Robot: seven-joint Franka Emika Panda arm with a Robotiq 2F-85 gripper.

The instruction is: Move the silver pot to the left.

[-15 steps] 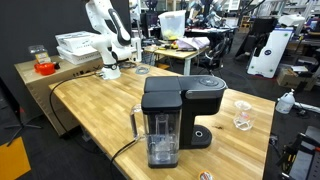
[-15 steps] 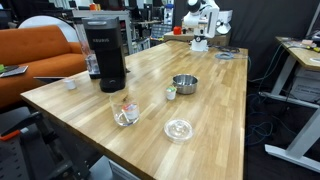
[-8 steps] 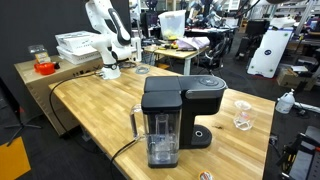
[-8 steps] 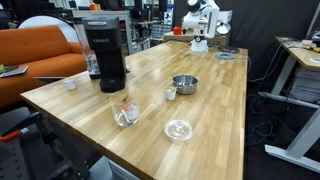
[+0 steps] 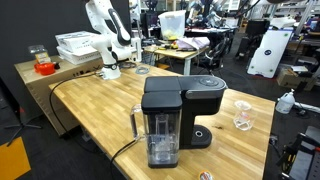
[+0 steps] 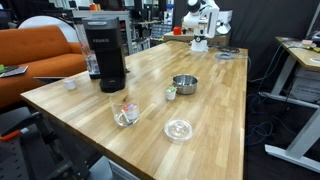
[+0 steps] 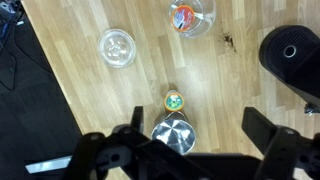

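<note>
The silver pot [image 6: 184, 84] stands empty on the wooden table [image 6: 215, 110], near its middle. In the wrist view the pot [image 7: 175, 133] lies low in the frame, seen from well above. My gripper [image 7: 200, 130] is open and empty, its two dark fingers framing the lower part of that view, with the pot nearer the left finger. The white arm [image 6: 200, 25] is folded up at the far end of the table, far from the pot. In an exterior view the arm [image 5: 110, 40] shows, but the pot is hidden behind the coffee machine.
A small coffee pod with an orange and green lid [image 7: 174, 100] stands right beside the pot. A glass lid [image 7: 117, 47], a glass bowl [image 7: 191, 15] and a black coffee machine [image 6: 106, 55] also stand on the table. An orange sofa [image 6: 30, 55] is beside it.
</note>
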